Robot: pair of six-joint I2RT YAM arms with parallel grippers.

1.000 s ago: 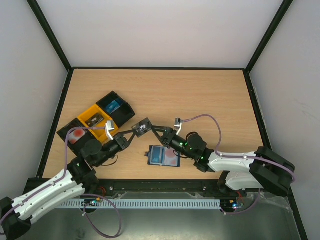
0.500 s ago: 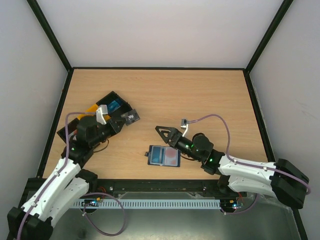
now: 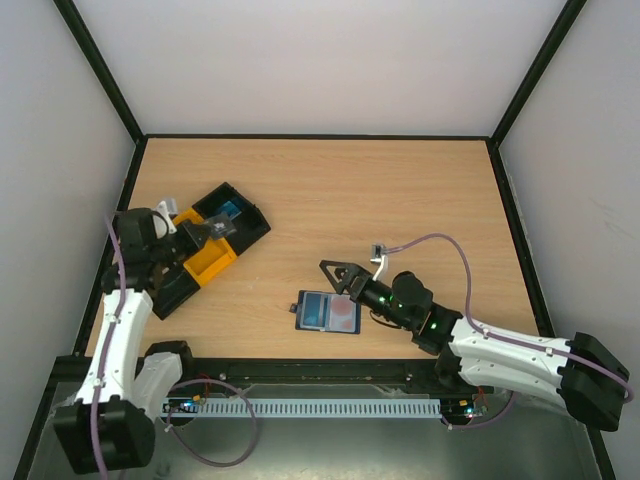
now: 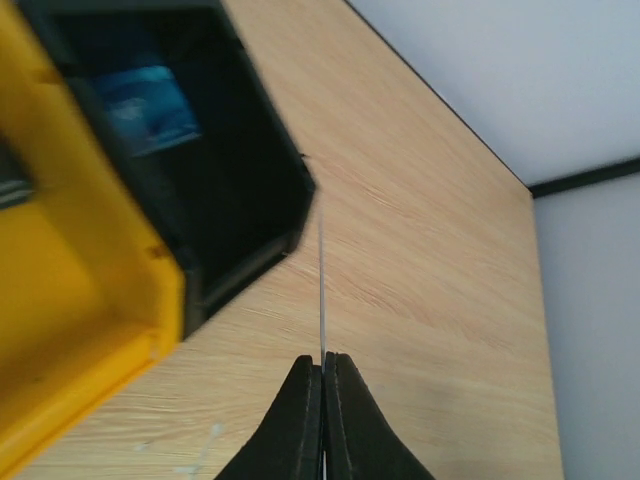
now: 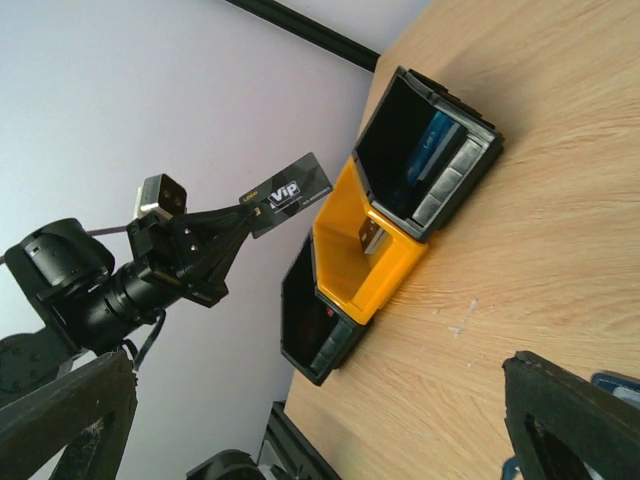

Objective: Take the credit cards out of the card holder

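Top external view, left side: the left gripper (image 3: 207, 233) hangs over a row of three open tray boxes, and its arm covers most of the near black tray (image 3: 172, 293). Its jaws are pressed together on a dark card (image 3: 222, 229). The left wrist view shows that card only as a thin pale edge rising from the fingertips (image 4: 305, 400). The right wrist view shows its flat face, lettered "VIP".

The yellow tray (image 3: 212, 260) is smooth moulded plastic. A small dark item lies inside it, too small to identify. The far black tray (image 3: 250, 222) holds a blue card (image 3: 229, 209), blurred in the left wrist view. A reddish item (image 5: 328, 318) in the near black tray shows only in the right wrist view.

Centre: the card holder (image 3: 300, 318) lies open and flat on the wood-grain table (image 3: 400, 200), near the front edge. A light blue card (image 3: 317, 311) sits in its left panel and a pinkish-red card (image 3: 346, 314) in its right.

Right: the right gripper (image 3: 337, 279) sits just beyond the holder's far edge, jaws spread wide with nothing between them. In its own view the fingers (image 5: 565, 420) are blurred black stubs cut off at the bottom corners.
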